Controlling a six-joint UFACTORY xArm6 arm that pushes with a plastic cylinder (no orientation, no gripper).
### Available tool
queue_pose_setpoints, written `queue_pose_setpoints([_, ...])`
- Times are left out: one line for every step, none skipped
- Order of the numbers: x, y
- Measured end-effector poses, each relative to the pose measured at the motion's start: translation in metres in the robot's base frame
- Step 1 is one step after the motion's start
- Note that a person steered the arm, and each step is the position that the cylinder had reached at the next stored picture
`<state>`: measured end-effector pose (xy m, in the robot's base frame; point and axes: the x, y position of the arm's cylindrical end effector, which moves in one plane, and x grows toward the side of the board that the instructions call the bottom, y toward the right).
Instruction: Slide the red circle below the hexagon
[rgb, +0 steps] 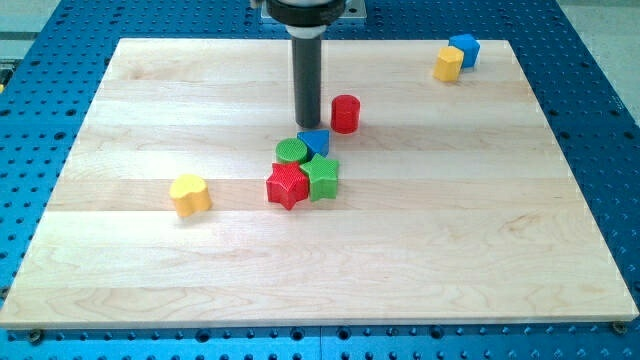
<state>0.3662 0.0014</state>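
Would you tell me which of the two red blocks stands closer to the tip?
The red circle, just to the view's right of my tip; the red star sits lower, in the cluster.

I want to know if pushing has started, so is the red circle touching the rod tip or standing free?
Standing free. The red circle sits apart, to the view's right of my tip, with bare board between them. It touches no other block.

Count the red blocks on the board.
2: the red circle stands right of my tip; the red star lies in the central cluster, touching the green block. None seem hidden.
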Motion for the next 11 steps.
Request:
queue_pose_setpoints([-0.002, 0.104])
queue_pose_setpoints([-0.002, 0.181])
queue_pose_setpoints([-0.008, 0.173])
queue_pose_setpoints([-0.005, 0.223])
queue_pose_setpoints([-0.026, 0.227])
queue_pose_setpoints([-0.054, 0.228])
queue_pose_setpoints([-0.058, 0.228])
queue_pose_setpoints([-0.06, 0.221])
queue_pose_setpoints([0.008, 0.211])
queue_pose_setpoints([0.11, 0.174])
queue_pose_setpoints([0.152, 0.104])
